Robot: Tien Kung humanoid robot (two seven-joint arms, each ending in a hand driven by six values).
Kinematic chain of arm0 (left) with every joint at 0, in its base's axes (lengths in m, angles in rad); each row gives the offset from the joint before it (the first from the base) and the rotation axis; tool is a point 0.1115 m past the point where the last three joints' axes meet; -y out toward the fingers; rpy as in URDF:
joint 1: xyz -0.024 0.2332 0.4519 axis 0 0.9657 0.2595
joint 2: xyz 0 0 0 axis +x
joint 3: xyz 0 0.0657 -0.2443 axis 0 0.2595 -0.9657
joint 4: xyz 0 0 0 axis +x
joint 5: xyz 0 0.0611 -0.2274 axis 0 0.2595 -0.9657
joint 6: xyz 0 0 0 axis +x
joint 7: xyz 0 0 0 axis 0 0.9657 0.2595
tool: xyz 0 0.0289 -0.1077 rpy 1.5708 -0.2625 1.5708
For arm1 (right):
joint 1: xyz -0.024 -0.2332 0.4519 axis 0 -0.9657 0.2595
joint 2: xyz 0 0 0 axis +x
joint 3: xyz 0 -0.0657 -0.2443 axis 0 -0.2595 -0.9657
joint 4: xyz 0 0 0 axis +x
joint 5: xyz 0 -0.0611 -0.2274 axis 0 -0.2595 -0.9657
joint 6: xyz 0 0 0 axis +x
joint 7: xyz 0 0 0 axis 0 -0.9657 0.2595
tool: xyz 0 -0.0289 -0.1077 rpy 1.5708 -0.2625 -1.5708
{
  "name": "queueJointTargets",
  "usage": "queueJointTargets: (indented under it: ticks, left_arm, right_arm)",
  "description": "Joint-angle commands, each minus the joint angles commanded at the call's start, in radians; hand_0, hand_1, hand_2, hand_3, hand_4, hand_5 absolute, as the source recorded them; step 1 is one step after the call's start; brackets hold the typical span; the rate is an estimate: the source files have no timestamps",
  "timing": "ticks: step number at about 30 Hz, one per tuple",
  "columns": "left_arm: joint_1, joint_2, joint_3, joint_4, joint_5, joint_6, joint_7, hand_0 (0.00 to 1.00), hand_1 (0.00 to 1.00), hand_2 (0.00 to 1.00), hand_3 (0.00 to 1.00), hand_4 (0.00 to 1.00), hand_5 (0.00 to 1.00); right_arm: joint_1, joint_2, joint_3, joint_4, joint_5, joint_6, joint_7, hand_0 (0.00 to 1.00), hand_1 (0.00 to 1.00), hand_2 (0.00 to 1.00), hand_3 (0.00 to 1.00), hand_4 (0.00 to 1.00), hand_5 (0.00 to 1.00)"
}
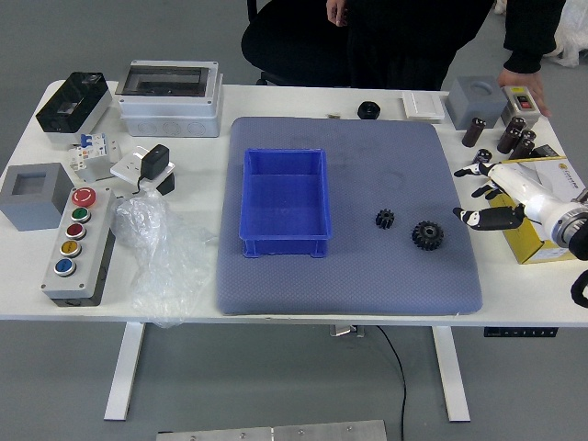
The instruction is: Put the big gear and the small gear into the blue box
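Head view: a glossy blue box (285, 247) sits at nine o'clock on the textured mat (353, 291); small gear (385, 219) at three, toothed big gear (427, 235) towards four. At the white desk's (230, 104) three o'clock, the right hand (533, 195) is spread, empty. A person's hand (525, 84) is at two, by the desk's far right corner.
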Motion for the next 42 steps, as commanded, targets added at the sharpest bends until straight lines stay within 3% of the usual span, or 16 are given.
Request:
queueJointTargets:
  ticks: [14, 28, 42]
  left_arm:
    - [-0.001, -0.001, -0.004, 0.0, 0.0, -0.001, 0.001, 0.858, 0.84, 0.842, 0.852, 0.755, 0.691]
    - [-0.002, -0.003, -0.003, 0.0, -0.002, -0.001, 0.001, 0.858, 0.839, 0.842, 0.851, 0.755, 0.69]
    - [-0.003, -0.005, -0.001, 0.0, -0.003, -0.001, 0.001, 0.858, 0.839, 0.842, 0.85, 0.755, 0.691]
  right_arm:
    - [0.038, 0.021, -0.106, 0.012, -0.223, 0.012, -0.044, 0.698, 0.711, 0.89, 0.893, 0.695, 0.183]
    - [0.091, 0.046, -0.228, -0.019, -0.296, 0.013, -0.052, 0.703, 0.701, 0.847, 0.876, 0.709, 0.155]
    - [0.128, 0.055, -0.325, -0.079, -0.406, -0.035, -0.041, 0.71, 0.704, 0.844, 0.868, 0.708, 0.153]
